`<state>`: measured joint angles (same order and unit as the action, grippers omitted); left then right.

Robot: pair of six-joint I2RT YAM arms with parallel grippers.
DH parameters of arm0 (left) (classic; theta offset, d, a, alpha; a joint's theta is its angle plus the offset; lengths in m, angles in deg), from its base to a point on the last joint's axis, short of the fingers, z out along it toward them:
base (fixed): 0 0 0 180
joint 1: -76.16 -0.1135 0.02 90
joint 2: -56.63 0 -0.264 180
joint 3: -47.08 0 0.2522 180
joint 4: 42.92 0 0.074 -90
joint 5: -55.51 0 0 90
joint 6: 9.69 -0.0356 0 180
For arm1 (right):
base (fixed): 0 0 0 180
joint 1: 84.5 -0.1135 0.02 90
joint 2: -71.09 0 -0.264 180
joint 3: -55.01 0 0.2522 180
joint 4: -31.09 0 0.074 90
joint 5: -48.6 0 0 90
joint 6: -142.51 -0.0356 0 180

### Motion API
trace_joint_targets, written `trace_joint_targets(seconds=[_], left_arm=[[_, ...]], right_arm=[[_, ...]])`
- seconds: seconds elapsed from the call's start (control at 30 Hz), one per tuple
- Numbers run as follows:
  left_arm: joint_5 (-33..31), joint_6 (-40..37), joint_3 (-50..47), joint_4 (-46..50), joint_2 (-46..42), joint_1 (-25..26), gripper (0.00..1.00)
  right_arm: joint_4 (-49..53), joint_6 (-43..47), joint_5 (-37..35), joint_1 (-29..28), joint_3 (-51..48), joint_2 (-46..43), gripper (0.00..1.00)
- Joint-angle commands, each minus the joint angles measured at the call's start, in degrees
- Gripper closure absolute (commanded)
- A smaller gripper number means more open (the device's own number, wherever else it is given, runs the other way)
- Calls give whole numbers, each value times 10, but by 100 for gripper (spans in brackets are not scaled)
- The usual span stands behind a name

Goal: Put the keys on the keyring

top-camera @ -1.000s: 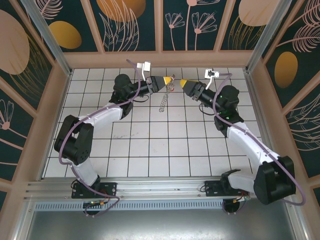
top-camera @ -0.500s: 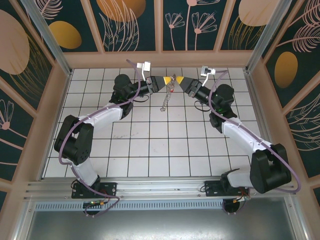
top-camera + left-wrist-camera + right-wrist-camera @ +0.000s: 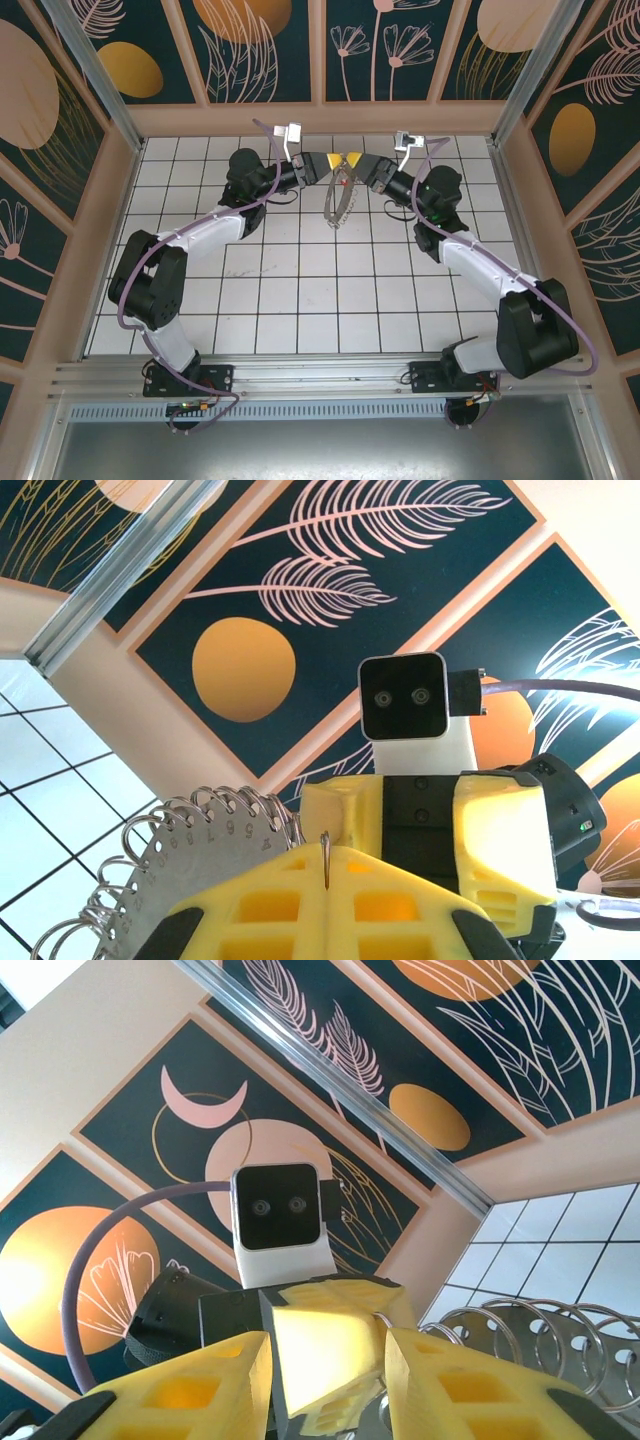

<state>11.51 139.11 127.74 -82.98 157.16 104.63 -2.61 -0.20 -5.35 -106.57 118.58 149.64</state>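
Note:
Above the far middle of the floor, my left gripper (image 3: 334,160) and right gripper (image 3: 352,160) meet tip to tip. The keyring (image 3: 340,205) hangs below them as a thin pale loop. In the left wrist view my left gripper (image 3: 325,855) is shut on a thin wire of the keyring (image 3: 190,855), a silvery numbered disc edged with wire rings. The right gripper's yellow fingers (image 3: 500,830) face it closely. In the right wrist view my right gripper (image 3: 328,1345) stands open around the left gripper's yellow tip, with the keyring's rings (image 3: 560,1345) at lower right. The keys are hidden.
The white tiled floor (image 3: 300,290) lies below both arms. Patterned walls (image 3: 320,60) and metal corner posts (image 3: 90,70) enclose the back and sides. A metal rail (image 3: 320,375) runs along the near edge by the arm bases.
My right gripper has moved left until its tips reach the left gripper's tip, and its jaws narrowed a little. The hanging keyring swung slightly. The left arm held still.

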Motion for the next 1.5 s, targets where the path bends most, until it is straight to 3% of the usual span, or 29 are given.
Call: trace_joint_targets(seconds=[0.0, 1.47], left_arm=[[4, 2, 12, -37, -19, 3, 100], [7, -8, 10, -30, -20, 4, 100]], right_arm=[[-31, -1, 14, -9, 21, 7, 65], [-26, 6, 12, 3, 4, 11, 66]])
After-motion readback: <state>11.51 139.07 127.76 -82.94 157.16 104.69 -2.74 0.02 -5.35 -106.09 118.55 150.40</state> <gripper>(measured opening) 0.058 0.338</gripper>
